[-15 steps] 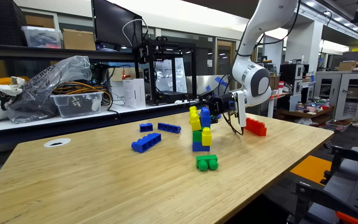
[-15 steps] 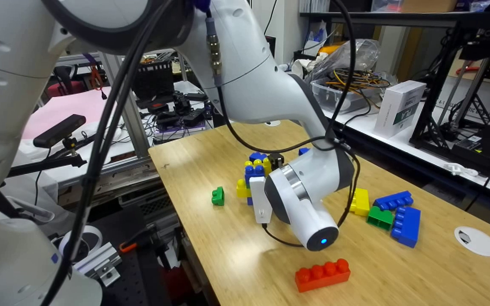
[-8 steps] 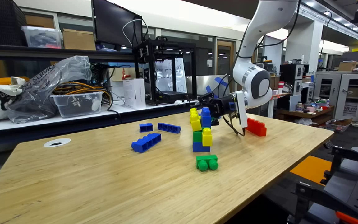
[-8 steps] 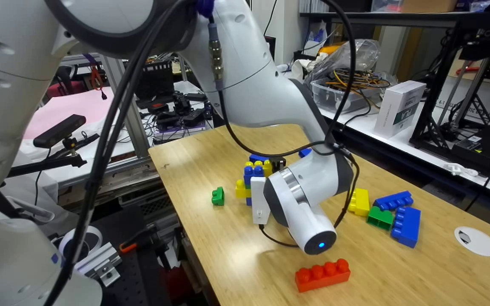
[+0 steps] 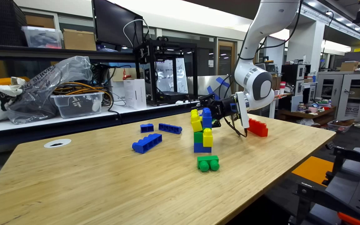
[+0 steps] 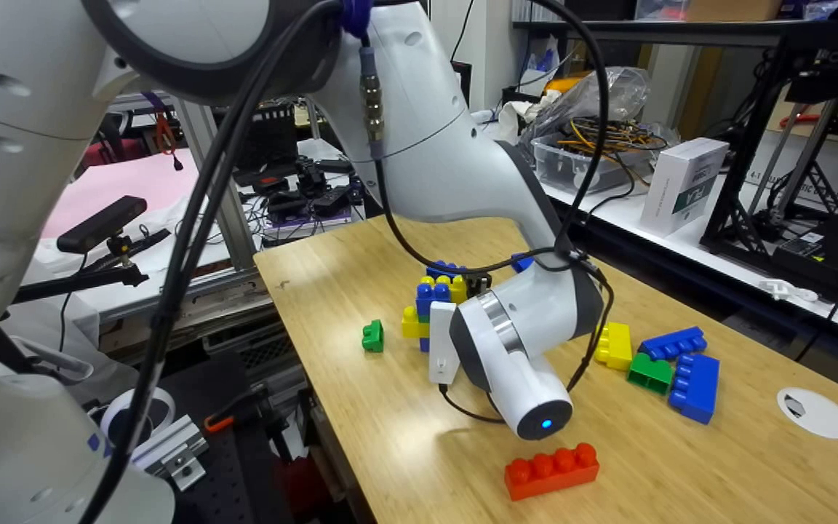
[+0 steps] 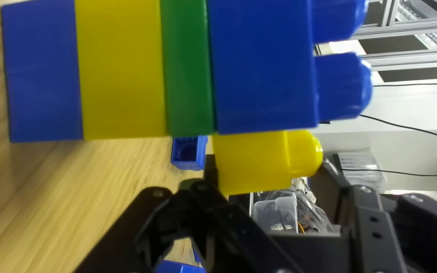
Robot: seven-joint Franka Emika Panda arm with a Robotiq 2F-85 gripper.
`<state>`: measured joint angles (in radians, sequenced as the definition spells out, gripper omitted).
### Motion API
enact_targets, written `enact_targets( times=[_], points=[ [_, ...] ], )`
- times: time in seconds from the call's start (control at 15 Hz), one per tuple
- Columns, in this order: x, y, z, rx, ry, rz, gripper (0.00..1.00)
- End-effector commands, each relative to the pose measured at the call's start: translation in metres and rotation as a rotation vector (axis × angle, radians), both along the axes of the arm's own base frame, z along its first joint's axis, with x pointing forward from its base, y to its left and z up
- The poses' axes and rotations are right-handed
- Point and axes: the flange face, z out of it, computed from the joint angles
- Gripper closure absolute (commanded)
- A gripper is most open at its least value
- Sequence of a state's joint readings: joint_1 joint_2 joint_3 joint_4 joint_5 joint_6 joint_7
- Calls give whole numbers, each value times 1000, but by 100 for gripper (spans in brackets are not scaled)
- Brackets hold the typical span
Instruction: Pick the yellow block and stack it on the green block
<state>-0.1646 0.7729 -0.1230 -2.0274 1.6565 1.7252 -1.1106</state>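
The yellow block (image 7: 256, 163) is gripped between my gripper's (image 7: 268, 166) two fingertips, one at its underside and one at its stud end. In an exterior view this yellow block (image 5: 196, 122) stands slightly tilted beside the upper blue block (image 5: 207, 120), over the green block (image 5: 198, 137) of the stack. It also shows behind the blue block in an exterior view (image 6: 457, 287). The green block (image 7: 188, 68) appears as a band in the wrist view. Whether the yellow block is seated on it I cannot tell. The fingers are mostly hidden in both exterior views.
The stack also has a lower yellow block (image 5: 207, 139) and a blue base (image 5: 202, 148). A loose green block (image 5: 207, 163) lies in front, a red block (image 5: 257, 127) behind. Loose blue blocks (image 5: 147, 143) lie aside. A yellow block (image 6: 615, 346) lies near another green one (image 6: 649, 373).
The arm and gripper have moved slightly down, and the far end of the yellow block has lowered with them. The stack has shifted only a little.
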Motion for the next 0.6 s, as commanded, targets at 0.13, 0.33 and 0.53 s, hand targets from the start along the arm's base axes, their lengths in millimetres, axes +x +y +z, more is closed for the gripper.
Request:
enact_targets(
  times=[0.13, 0.33, 0.53],
  points=[
    [0, -1, -7, -13, 18, -26, 62],
    [-1, -1, -7, -14, 15, -27, 62],
    [-1, 0, -7, -15, 13, -24, 62]
  ],
)
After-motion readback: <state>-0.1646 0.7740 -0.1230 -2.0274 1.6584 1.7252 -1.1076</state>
